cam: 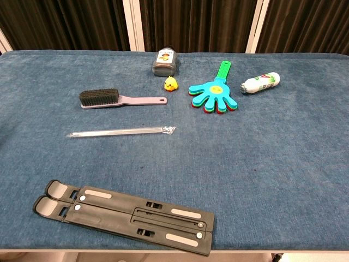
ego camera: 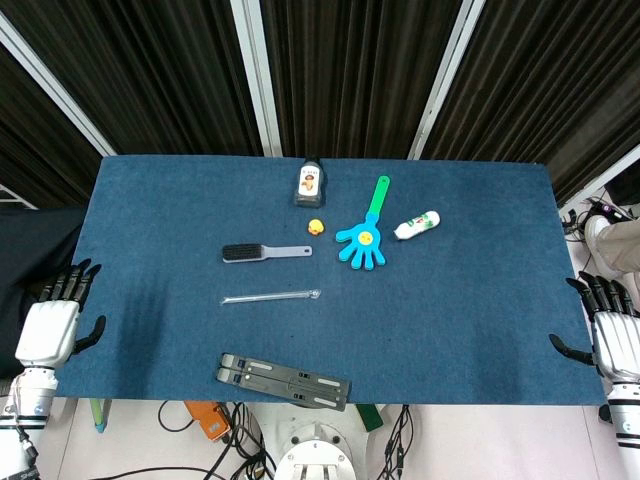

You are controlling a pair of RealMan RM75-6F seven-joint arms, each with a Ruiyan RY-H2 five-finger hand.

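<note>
My left hand (ego camera: 52,325) hangs open beside the table's left edge, holding nothing. At the right edge my right hand (ego camera: 612,335) is open too, fingers spread, nothing in it. Neither hand shows in the chest view. On the blue cloth lie a black folding stand (ego camera: 285,380) (cam: 125,215) at the front, a clear wrapped stick (ego camera: 270,297) (cam: 120,131), a brush with a lilac handle (ego camera: 265,252) (cam: 121,99), a small yellow duck (ego camera: 315,227) (cam: 170,83), a dark jar (ego camera: 310,184) (cam: 164,60), a blue hand-shaped clapper with a green handle (ego camera: 363,238) (cam: 214,94) and a white bottle (ego camera: 417,225) (cam: 260,82).
The blue table (ego camera: 480,320) (cam: 283,164) is backed by black curtains with white posts (ego camera: 255,75). Cables and an orange object (ego camera: 205,420) lie on the floor below the front edge.
</note>
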